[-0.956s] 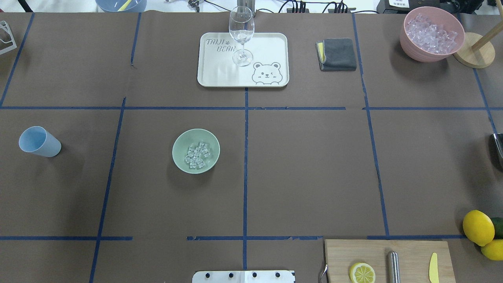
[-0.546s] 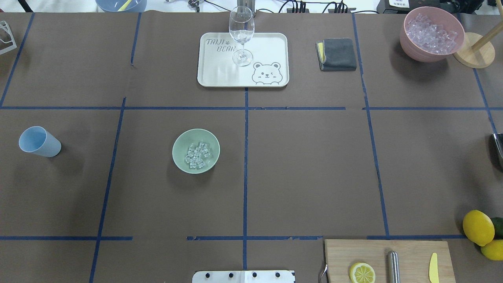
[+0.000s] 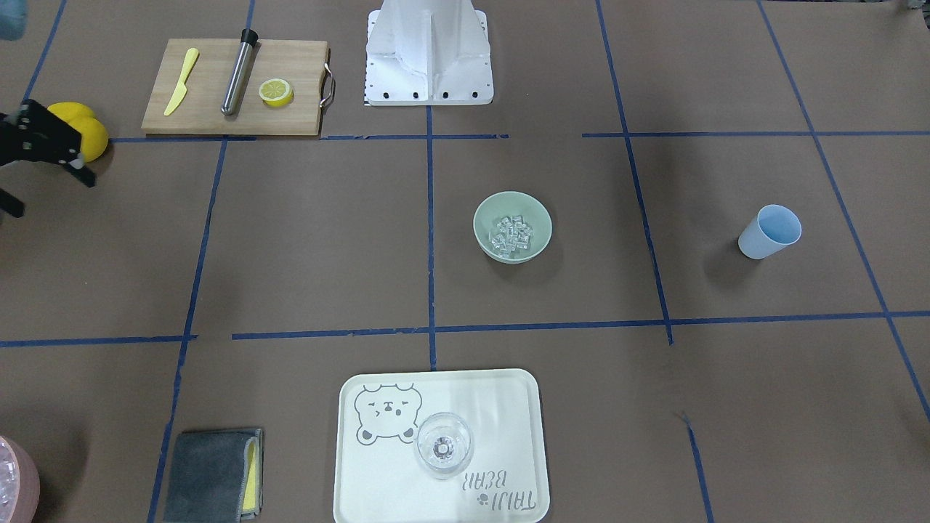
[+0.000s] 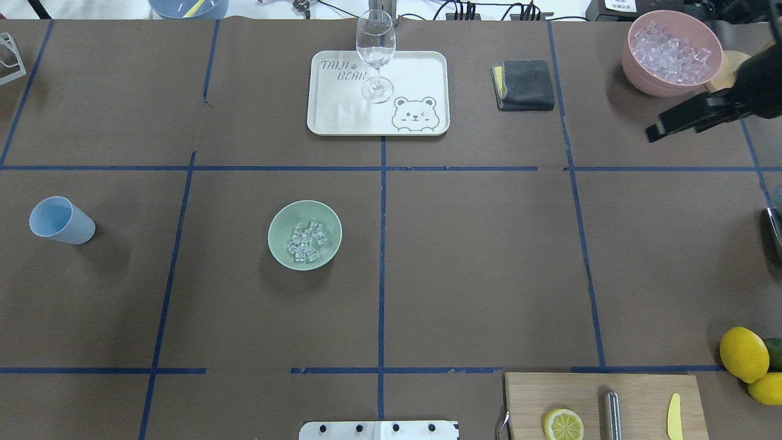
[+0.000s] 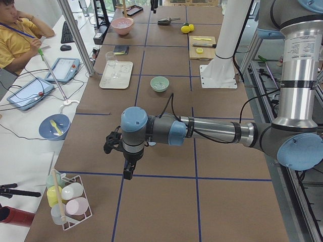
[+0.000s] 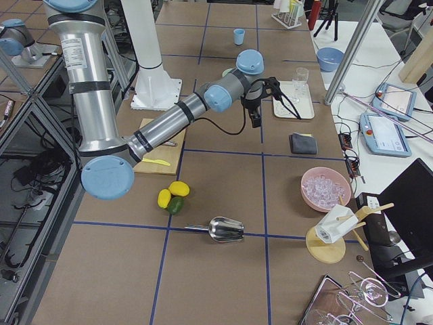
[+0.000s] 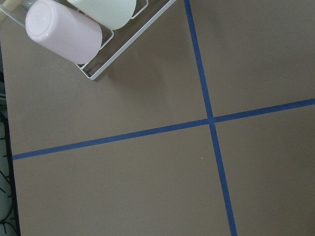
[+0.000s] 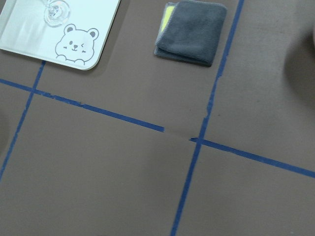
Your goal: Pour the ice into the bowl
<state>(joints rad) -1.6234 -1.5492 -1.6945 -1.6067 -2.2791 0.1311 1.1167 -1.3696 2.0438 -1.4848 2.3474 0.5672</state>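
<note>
On the bench (image 4: 489, 256): ice (image 4: 307, 241) lying in the sage-green bowl (image 4: 278, 227).
Right gripper (image 3: 51, 195) jaws apart, empty; left gripper (image 5: 128, 171) jaws apart, empty.

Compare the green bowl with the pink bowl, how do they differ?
The green bowl is smaller than the pink bowl. The green bowl holds a small cluster of ice at its bottom; the pink bowl is heaped nearly to the rim. Both are round, upright and hold clear cubes.
</note>
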